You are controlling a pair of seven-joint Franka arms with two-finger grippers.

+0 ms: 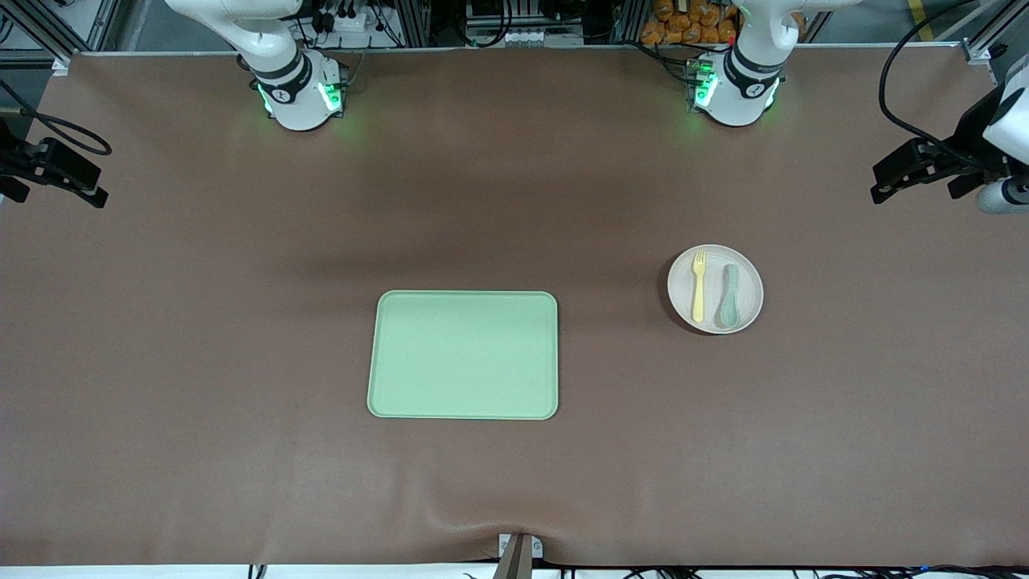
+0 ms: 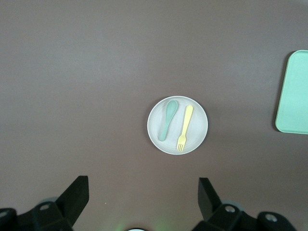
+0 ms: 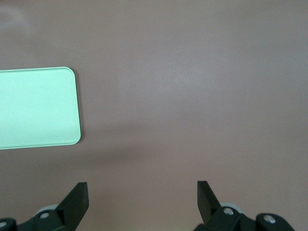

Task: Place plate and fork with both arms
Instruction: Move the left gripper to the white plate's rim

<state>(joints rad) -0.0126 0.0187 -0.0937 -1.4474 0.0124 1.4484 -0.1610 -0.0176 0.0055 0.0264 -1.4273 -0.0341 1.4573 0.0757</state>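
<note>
Front view: one plate [image 1: 715, 261], one fork [image 1: 698, 285].

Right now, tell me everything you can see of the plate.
The plate is small, round and pale beige-pink, with a low rim and a matte, plastic-like look. It lies flat and upright on the brown table, toward the left arm's end, apart from the light-green tray. A pale yellow fork and a grey-green spoon lie on it side by side, not touching each other. No gripper touches the plate; the left wrist view shows it whole, past the left gripper's open fingers.
</note>
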